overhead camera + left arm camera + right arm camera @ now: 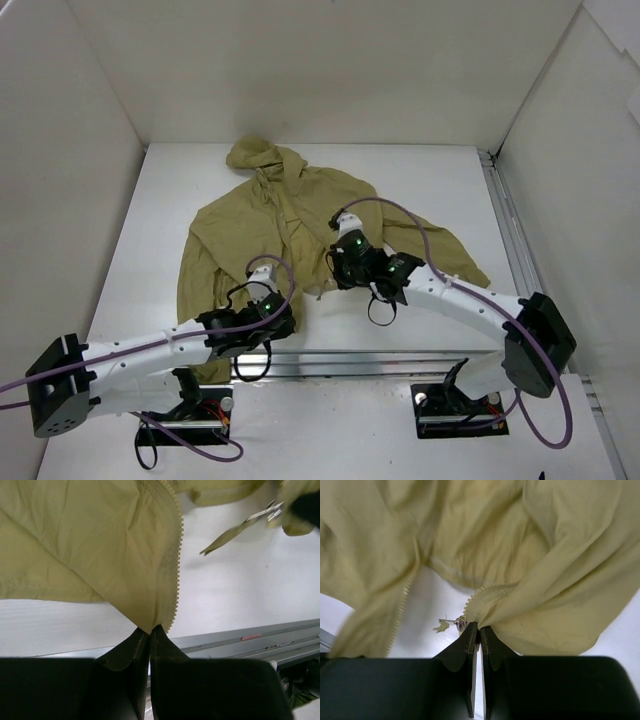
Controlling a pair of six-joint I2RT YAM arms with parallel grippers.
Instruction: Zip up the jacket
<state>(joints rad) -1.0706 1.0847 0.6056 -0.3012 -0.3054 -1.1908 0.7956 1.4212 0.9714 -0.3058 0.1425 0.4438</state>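
The olive-khaki hooded jacket [300, 220] lies spread on the white table, hood at the far end, front open. My left gripper [272, 305] is shut on the bottom corner of one front panel [125, 555], right beside its zipper teeth [176, 570]. My right gripper [338, 268] is shut on the bottom end of the other front panel [555, 610], at its zipper teeth [475, 600]. The metal zipper slider with its fabric pull [451, 625] hangs just left of my right fingertips; it also shows in the left wrist view [250, 522]. The two zipper sides are apart.
White walls enclose the table [440, 180] on three sides. A metal rail [350, 365] runs along the near edge and another [505, 220] along the right side. The right sleeve [455, 262] lies under my right arm.
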